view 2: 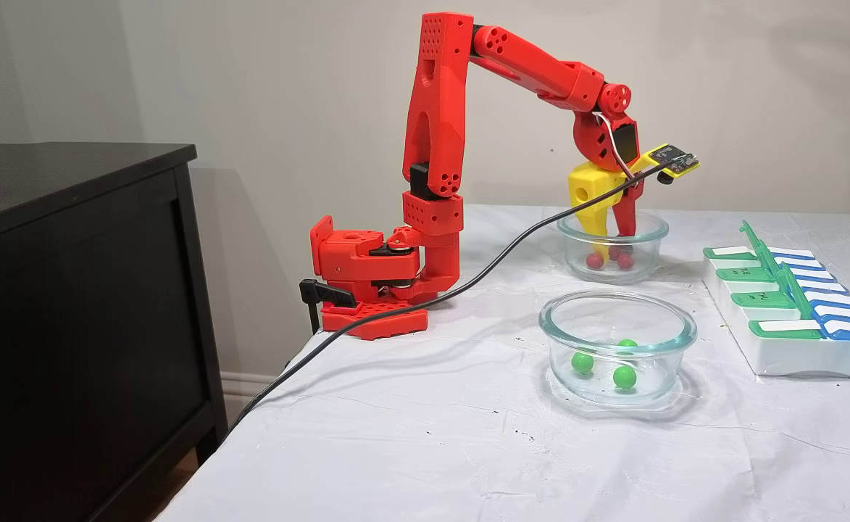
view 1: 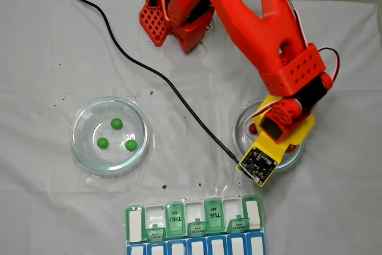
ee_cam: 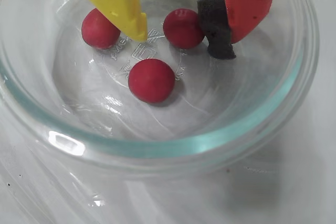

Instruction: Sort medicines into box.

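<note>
reaching into the glass dish (ee_cam: 173, 145) of red balls, gripper (ee_cam: 184, 38) spread around one ball (ee_cam: 182, 28), apparently ready to pinch and lift toward the pill box (view 1: 194, 226).

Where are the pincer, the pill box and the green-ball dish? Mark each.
pincer (ee_cam: 184, 27): wrist view, gap between its tips.
pill box (view 1: 214, 210): a fixed view, TUE lid.
green-ball dish (view 2: 617, 304): a fixed view, far rim.

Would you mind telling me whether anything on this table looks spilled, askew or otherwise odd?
Nothing is spilled: three red balls lie in one glass dish, three green balls in the other. Small black specks dot the white cloth, and the pill organizer's lids stand unevenly open.
</note>
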Available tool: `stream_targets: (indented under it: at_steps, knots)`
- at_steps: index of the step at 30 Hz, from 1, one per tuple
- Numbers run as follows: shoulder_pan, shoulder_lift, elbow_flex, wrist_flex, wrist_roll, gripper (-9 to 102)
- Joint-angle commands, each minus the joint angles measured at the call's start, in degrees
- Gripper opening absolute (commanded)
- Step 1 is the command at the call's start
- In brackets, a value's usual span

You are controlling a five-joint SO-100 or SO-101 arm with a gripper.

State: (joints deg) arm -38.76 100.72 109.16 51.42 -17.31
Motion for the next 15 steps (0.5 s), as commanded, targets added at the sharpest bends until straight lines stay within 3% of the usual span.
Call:
stream_targets:
  at_steps: [1,9,15]
  knots:
    - [-1.23,1.14,-0.26,-0.97,0.44,19]
    - [-1.58,0.79,-0.79,0.35,0.44,15]
    - [-1.05,0.70,-0.35,-0.97,0.97,1]
